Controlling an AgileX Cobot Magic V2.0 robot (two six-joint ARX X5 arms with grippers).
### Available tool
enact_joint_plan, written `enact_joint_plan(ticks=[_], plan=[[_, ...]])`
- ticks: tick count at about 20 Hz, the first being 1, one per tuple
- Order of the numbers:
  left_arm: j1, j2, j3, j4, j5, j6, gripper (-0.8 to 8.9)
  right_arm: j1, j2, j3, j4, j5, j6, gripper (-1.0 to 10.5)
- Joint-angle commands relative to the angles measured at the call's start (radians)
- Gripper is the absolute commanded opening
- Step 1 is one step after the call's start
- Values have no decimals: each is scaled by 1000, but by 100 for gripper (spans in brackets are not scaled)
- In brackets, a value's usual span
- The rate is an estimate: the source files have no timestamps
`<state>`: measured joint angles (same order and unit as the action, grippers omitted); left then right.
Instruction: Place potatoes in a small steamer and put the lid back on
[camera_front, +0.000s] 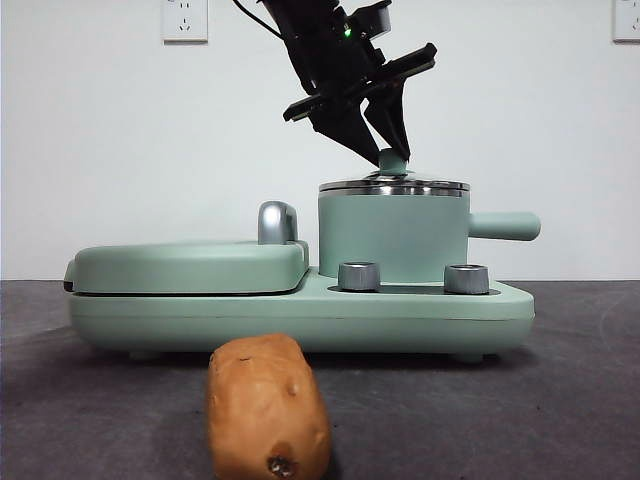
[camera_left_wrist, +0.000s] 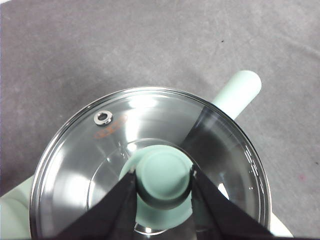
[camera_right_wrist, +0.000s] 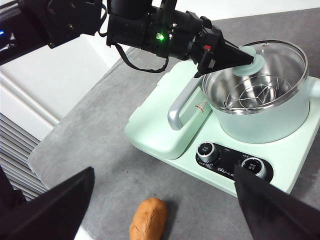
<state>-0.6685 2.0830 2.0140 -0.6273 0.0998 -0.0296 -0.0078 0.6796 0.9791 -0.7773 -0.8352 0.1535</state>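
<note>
The mint-green small steamer (camera_front: 393, 240) (camera_right_wrist: 265, 117) stands on the right half of a green cooker base. Its glass lid (camera_front: 393, 185) (camera_left_wrist: 150, 117) rests on the steel rim. My left gripper (camera_front: 388, 150) (camera_left_wrist: 162, 176) (camera_right_wrist: 240, 57) comes down from above, shut on the lid's green knob, one jaw touching each side. The orange-brown potato (camera_front: 268, 410) (camera_right_wrist: 148, 218) lies on the grey table in front of the cooker. High above the potato and apart from it, my right gripper (camera_right_wrist: 164, 172) is open with nothing between its jaws.
The cooker's left half is a flat griddle with a green cover (camera_front: 190, 265) and a steel handle (camera_front: 277, 222). Two steel dials (camera_front: 359, 276) (camera_front: 466, 278) face the front. The steamer's side handle (camera_front: 505, 226) sticks out to the right. A wire rack (camera_right_wrist: 255, 95) sits inside the steamer.
</note>
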Motion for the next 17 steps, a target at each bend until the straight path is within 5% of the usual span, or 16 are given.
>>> enact_joint_plan(ticks=[1,13,17], plan=[[-14,29,77,-22,0,2,4,1,5,15,5,-2,-8,445],[5,-34,254,-194,0,51,4,3,5,15,-14,5,4,445],[59,-124,254,-227,0,58,4,102,28,15,-11,100,64,446]])
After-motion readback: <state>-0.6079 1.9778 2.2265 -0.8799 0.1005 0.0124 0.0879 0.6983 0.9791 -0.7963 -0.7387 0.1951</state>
